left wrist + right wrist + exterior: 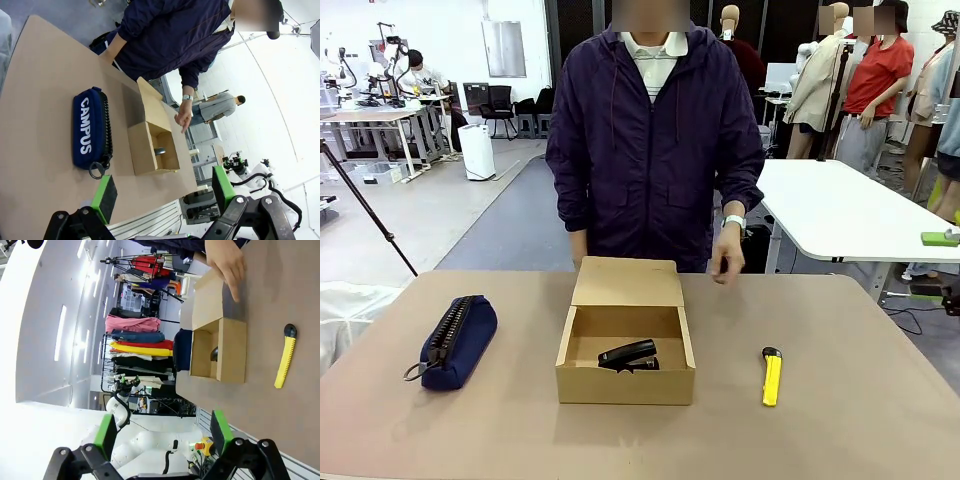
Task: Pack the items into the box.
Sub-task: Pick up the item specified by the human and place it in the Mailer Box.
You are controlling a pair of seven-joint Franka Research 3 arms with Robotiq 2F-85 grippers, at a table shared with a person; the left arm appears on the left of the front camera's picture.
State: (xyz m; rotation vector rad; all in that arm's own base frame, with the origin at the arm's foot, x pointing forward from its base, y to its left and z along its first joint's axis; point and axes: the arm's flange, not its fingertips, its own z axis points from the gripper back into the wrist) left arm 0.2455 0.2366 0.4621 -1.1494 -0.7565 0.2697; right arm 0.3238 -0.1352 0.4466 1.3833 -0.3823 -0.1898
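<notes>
tan table [860, 400] fills the lower half of the front view. left gripper [164, 192] and right gripper [163, 434] each hang above it, jaws spread wide, gripping nothing. at lower centre sits one box [625, 385], flap up, one black stapler [628, 353] inside. one yellow utility knife [772, 377] lies to its right, apart. one navy pouch [82, 125] printed "campus" lies to its left. one person's hand [727, 255] hovers beside the flap.

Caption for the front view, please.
Stapler inside the open box; utility knife and pencil case lie outside on the table.
</notes>
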